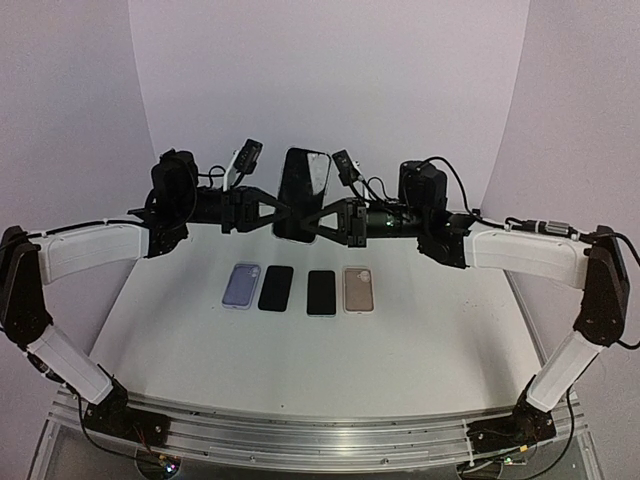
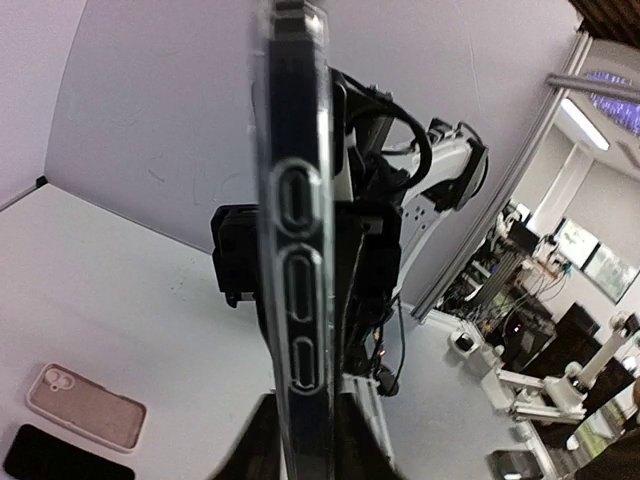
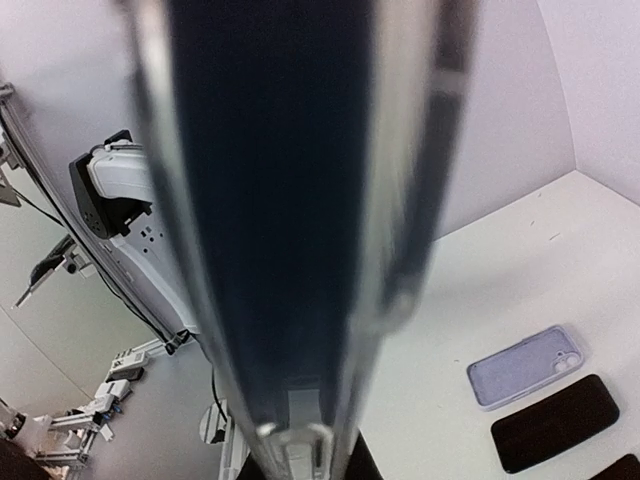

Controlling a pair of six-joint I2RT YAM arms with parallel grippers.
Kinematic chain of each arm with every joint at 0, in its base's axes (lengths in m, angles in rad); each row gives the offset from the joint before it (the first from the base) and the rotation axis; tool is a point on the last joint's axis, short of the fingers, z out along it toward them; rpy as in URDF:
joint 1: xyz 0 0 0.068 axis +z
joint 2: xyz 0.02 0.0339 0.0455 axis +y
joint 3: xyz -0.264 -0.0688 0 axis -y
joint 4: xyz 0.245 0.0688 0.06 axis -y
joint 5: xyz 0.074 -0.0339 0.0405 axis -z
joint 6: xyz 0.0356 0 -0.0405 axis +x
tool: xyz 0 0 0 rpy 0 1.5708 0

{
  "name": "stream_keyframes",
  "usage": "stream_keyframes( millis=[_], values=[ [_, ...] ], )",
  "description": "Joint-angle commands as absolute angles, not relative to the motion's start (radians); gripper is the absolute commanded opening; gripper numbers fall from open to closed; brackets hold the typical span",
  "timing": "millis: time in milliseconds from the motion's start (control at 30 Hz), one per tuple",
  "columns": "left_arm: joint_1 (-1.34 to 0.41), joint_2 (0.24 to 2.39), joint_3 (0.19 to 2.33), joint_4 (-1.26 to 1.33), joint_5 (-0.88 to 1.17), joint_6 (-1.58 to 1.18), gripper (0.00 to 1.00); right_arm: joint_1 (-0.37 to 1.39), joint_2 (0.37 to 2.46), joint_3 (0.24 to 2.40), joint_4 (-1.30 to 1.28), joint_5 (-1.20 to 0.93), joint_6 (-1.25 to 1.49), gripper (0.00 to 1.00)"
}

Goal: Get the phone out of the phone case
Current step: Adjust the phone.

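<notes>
A dark phone in a clear case (image 1: 303, 195) is held upright on its edge above the back of the table, between my two grippers. My left gripper (image 1: 275, 212) is opening at its left edge and my right gripper (image 1: 335, 214) is shut on its right edge. In the left wrist view the cased phone (image 2: 295, 250) fills the middle, edge on, with the side button cut-outs showing; my left gripper (image 2: 300, 445) is opening around it at the bottom. In the right wrist view the phone edge (image 3: 270, 200) is blurred and very close, with my right gripper (image 3: 300, 462) shut on it.
On the white table (image 1: 430, 330) lies a row: a lavender case (image 1: 241, 285), a black phone (image 1: 276, 288), another black phone (image 1: 321, 292) and a beige case (image 1: 358, 289). The beige case (image 2: 85, 420) and lavender case (image 3: 525, 365) show in the wrist views.
</notes>
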State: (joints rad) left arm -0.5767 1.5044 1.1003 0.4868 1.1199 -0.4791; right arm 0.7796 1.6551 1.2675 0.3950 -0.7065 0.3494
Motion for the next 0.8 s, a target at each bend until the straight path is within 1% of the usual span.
stream_keyframes(
  millis=[0,33,67,100,133,200,267,367,400,467,533,633,700,767],
  values=[
    [-0.584,1.417,1.153,0.236,1.053,-0.001,0.53,0.773,1.656,1.292,0.493,-0.681,0.511,0.00],
    [-0.584,1.380,1.143,0.166,1.024,0.164,0.66,0.766,1.656,1.288,0.490,-0.680,0.555,0.00],
    [-0.584,1.344,1.125,0.115,0.987,0.353,0.73,0.762,1.654,1.282,0.485,-0.681,0.586,0.00],
    [-0.584,1.311,1.101,0.075,0.947,0.566,0.79,0.758,1.650,1.276,0.476,-0.683,0.604,0.00],
    [-0.584,1.283,1.082,0.045,0.910,0.728,0.82,0.758,1.645,1.272,0.461,-0.683,0.616,0.00],
    [-0.584,1.236,1.045,0.015,0.818,1.017,0.86,0.758,1.636,1.271,0.420,-0.678,0.637,0.00],
    [-0.582,1.207,1.010,0.026,0.740,1.254,0.88,0.758,1.634,1.275,0.380,-0.677,0.648,0.00],
    [-0.576,1.188,0.866,0.215,0.647,1.582,0.89,0.758,1.644,1.305,0.305,-0.692,0.665,0.00],
    [-0.575,1.194,0.819,0.350,0.630,1.668,0.89,0.758,1.651,1.316,0.285,-0.702,0.674,0.00],
    [-0.574,1.233,0.753,0.558,0.615,1.784,0.89,0.758,1.664,1.327,0.266,-0.722,0.696,0.00],
    [-0.574,1.279,0.730,0.701,0.614,1.859,0.90,0.760,1.674,1.333,0.262,-0.735,0.719,0.00],
    [-0.574,1.353,0.738,0.832,0.631,1.938,0.93,0.771,1.692,1.350,0.259,-0.754,0.730,0.00],
    [-0.575,1.397,0.730,0.946,0.649,1.948,0.94,0.781,1.706,1.367,0.244,-0.764,0.733,0.00],
    [-0.577,1.421,0.728,1.001,0.653,1.953,0.94,0.788,1.718,1.376,0.230,-0.766,0.732,0.00]
  ],
)
